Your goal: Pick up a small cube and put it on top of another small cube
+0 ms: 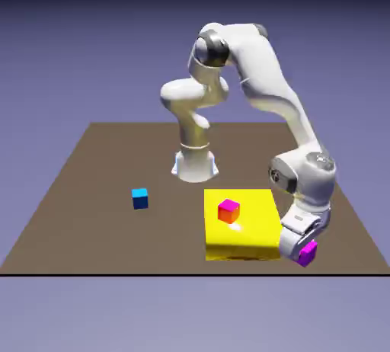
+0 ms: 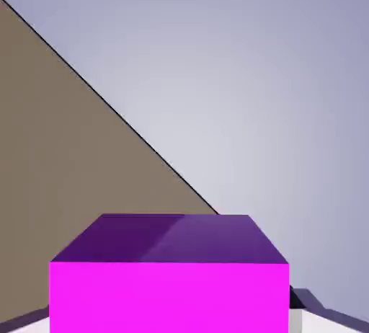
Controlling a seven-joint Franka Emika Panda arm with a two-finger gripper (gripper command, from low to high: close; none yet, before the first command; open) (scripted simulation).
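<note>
The magenta cube [image 1: 307, 253] is a small, evenly coloured block, bright pink on its lit faces. In the hand view [image 2: 169, 295] we see its near face as a flat glowing magenta and its top face as a darker purple, split by a faint diagonal into two slightly different shades. It sits at the tip of the gripper [image 1: 303, 250], which we find clamped on it: in the hand view the cube fills the lower middle of the picture and covers most of the fingers, with only a pale part of each finger showing, one on either side of it at the bottom. The gripper is tilted, so the cube is tilted with it, one corner pointing down and toward the exterior view's right. Being a cube, it has no long axis we can name.

We place the cube near the table's [image 1: 91, 183] front edge, just beside the lower right corner of the yellow block [image 1: 251, 232]; whether it touches the table we cannot tell. On top of the yellow block rests a small red cube [image 1: 228, 210]. A small blue cube [image 1: 139, 198] lies on the bare table, well apart toward the exterior view's left.
</note>
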